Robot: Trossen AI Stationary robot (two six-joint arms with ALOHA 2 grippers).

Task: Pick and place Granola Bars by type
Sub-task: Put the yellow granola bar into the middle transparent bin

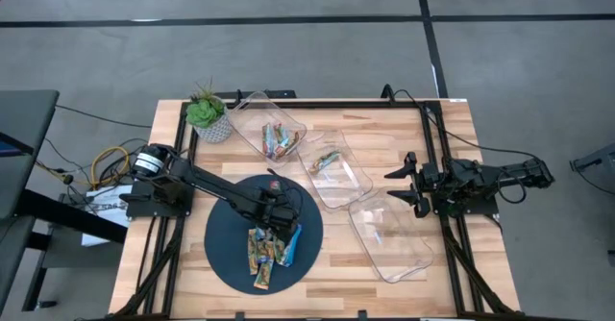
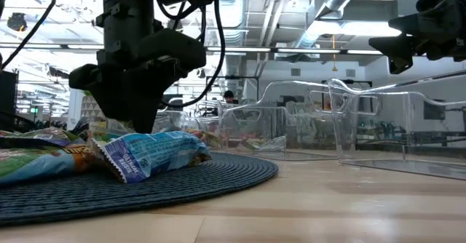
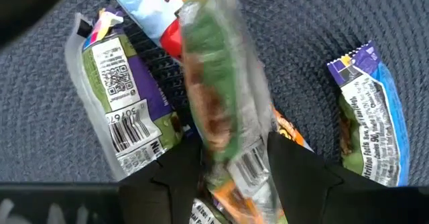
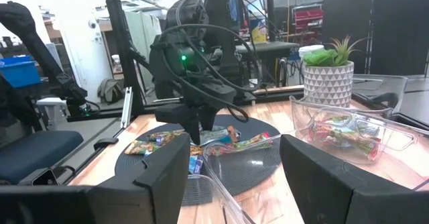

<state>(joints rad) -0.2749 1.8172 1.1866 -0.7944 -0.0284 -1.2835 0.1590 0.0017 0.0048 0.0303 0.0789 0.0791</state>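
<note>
green bar (image 3: 224,96) clamped in left claw (image 1: 274,217), just above the dark mat (image 1: 223,254) lower-left of centre in the high view. more bars (image 1: 269,249) piled on the mat under it, blue one (image 2: 149,154) nearest in the low view. three clear trays (image 1: 389,236) run diagonally across the worktop (image 1: 452,129); the upper two hold bars. right claw (image 1: 402,186) spread wide, empty, mid-right over the worktop. plant (image 1: 208,115) upper left.
</note>
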